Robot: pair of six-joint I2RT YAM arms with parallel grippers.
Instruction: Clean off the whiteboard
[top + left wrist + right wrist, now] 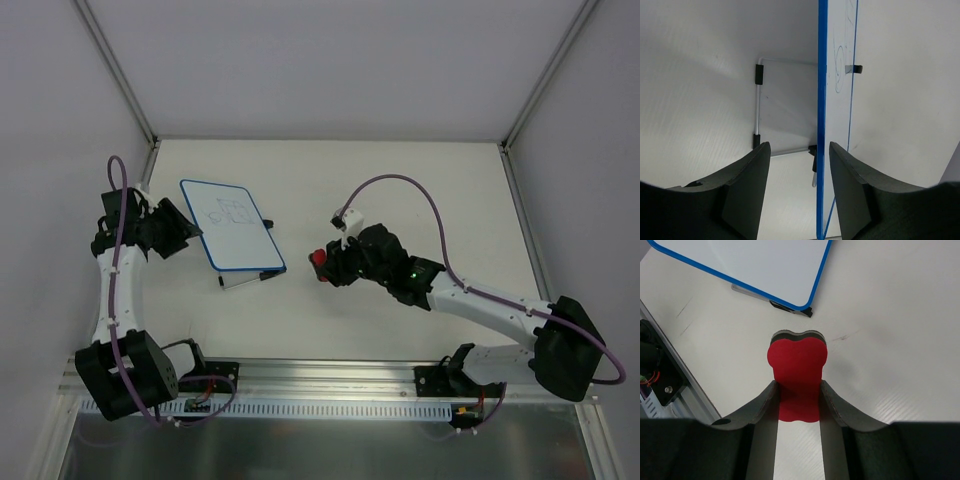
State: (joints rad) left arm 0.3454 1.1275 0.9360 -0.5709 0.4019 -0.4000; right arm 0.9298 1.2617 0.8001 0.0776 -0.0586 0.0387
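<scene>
The whiteboard [232, 225], white with a thin blue rim and faint blue doodles, stands tilted on its wire stand at the left of the table. My left gripper [188, 237] is open at the board's left edge. In the left wrist view the blue rim [822, 100] runs between the jaws of this gripper [799, 150], close to the right finger, with a gap to the left one. My right gripper [330, 262] is shut on the red bone-shaped eraser [319, 258], held right of the board. The right wrist view shows the eraser [797, 367] pinched between the fingers, with the board's corner [750, 265] beyond it.
The board's metal stand with black feet [758, 100] rests on the table behind it; one bar [247, 280] shows below the board's lower edge. An aluminium rail [330, 385] runs along the near edge. White walls and corner posts close in the table.
</scene>
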